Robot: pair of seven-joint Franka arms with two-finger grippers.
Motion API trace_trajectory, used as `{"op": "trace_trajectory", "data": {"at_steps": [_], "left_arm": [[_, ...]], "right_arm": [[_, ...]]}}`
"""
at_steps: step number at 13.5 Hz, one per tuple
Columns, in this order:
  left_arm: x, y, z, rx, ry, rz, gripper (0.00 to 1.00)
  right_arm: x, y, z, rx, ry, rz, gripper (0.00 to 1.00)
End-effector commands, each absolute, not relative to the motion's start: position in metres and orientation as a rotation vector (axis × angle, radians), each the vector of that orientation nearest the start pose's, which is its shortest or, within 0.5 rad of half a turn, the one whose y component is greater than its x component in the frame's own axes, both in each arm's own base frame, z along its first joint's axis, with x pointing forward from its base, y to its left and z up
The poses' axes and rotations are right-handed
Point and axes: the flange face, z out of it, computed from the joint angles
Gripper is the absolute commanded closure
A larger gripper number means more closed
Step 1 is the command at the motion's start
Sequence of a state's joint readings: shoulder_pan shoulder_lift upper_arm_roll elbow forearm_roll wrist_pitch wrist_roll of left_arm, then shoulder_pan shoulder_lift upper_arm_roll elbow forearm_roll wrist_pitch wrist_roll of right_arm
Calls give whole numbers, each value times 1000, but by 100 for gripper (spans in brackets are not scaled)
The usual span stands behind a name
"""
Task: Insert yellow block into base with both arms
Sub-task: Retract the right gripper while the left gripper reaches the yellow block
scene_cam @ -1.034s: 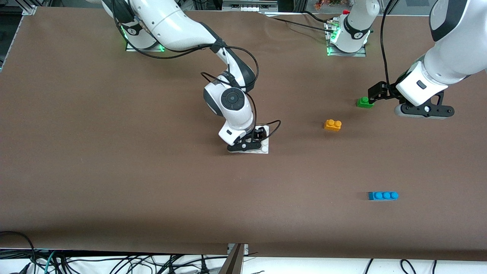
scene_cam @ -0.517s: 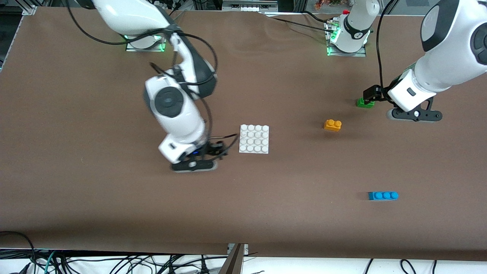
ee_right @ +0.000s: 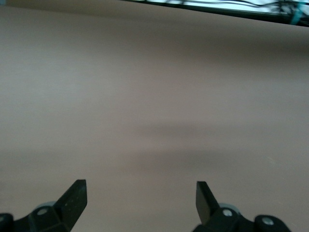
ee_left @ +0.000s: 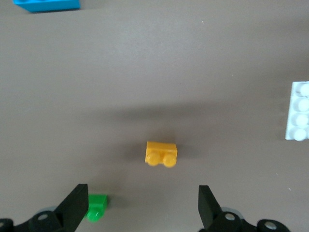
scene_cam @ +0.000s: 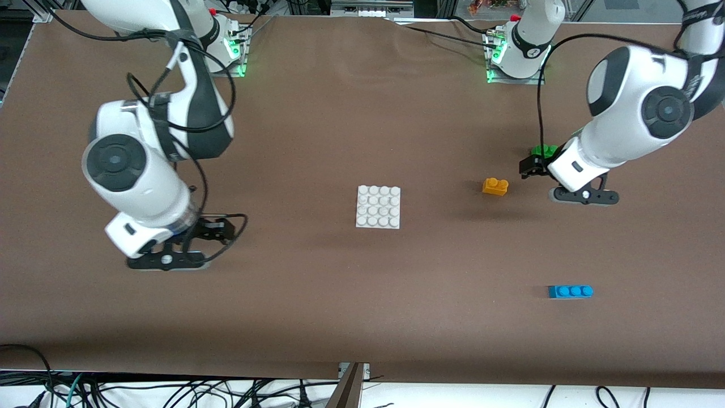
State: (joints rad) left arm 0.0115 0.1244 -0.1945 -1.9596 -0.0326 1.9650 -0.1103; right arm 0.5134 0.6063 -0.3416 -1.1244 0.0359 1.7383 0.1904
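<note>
Orange-yellow, the yellow block point(scene_cam: 495, 186) lies alone mid-bench, well apart from the studded white base point(scene_cam: 378, 207), which carries nothing. The left gripper point(scene_cam: 529, 167) hovers beside the block with fingers apart; the right gripper point(scene_cam: 218, 229), also spread and empty, hangs over bare bench toward the right arm's end.

Bare counter point(scene_cam: 362, 294) all around the yellow block point(scene_cam: 495, 186); open room between it and the base point(scene_cam: 378, 207), well apart toward the right arm's end. Closest obstacle: green brick point(scene_cam: 544, 151), near the block, partly under the left gripper point(ee_left: 142, 205), whose spread fingers point(ee_left: 77, 205) hang over the counter just beside the block. Blue brick point(scene_cam: 570, 291) well clear, nearer the front camera. Right gripper point(ee_right: 140, 203) spread wide over bare counter at the right arm's end, far from the base.
</note>
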Motion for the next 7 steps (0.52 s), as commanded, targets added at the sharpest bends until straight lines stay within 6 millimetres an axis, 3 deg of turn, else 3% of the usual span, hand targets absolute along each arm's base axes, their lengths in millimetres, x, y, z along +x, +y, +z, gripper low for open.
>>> {"op": "trace_trajectory", "data": {"at_steps": [1,4,7], "left_arm": [[539,-136,368,-3170,201,184,0],[538,-141,321,-3181,249,189,0],[531,-152,292,-3082,427,182,0]], "right_arm": [[688,145,509,-3279,-120,-20,0],[676,91,539,-3259,-79,20,0],[659,49,559,-3226,-7,20,0]]}}
